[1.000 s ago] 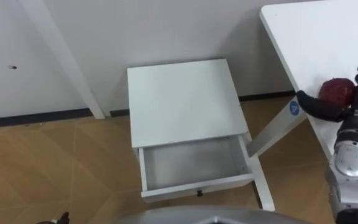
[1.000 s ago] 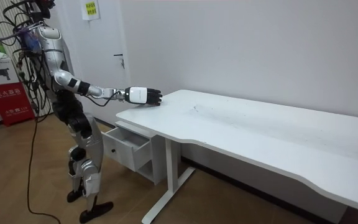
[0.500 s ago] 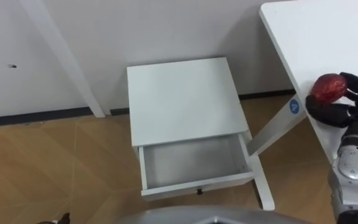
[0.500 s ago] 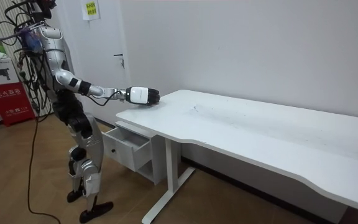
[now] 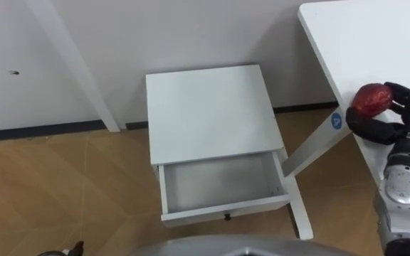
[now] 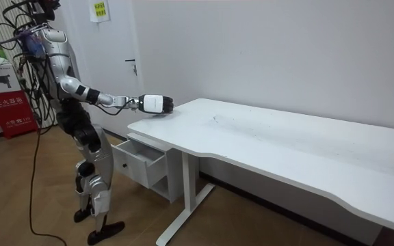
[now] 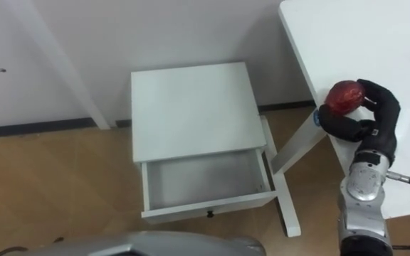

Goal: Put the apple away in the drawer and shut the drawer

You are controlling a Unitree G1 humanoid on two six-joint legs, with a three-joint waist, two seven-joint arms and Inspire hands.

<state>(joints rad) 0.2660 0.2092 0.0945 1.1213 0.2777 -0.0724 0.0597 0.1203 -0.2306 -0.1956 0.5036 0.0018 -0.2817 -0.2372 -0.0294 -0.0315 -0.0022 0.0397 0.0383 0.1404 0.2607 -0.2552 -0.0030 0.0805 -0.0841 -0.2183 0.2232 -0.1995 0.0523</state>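
Note:
A red apple [image 5: 371, 99] is held in my right hand [image 5: 406, 122], whose dark fingers and thumb curl round it, just over the edge of the white desk [image 5: 365, 35]. The same apple [image 7: 344, 94] and right hand [image 7: 374, 114] show in the right eye view. In the room view my right hand [image 6: 157, 104] is stretched out over the desk's corner [image 6: 149, 126]. Below and to the left stands a white cabinet [image 5: 208, 114] with its drawer [image 5: 223, 186] pulled open and nothing inside.
The desk's slanted white leg [image 5: 312, 153] runs down beside the cabinet's right side. A white door frame is part of the wall on the left. Wooden floor [image 5: 62, 192] lies to the cabinet's left and front. I stand in front of the cabinet.
My right hand's fingers, straight over the apple a second ago, have curled round it and drawn it slightly towards the desk's edge. The drawer has not moved.

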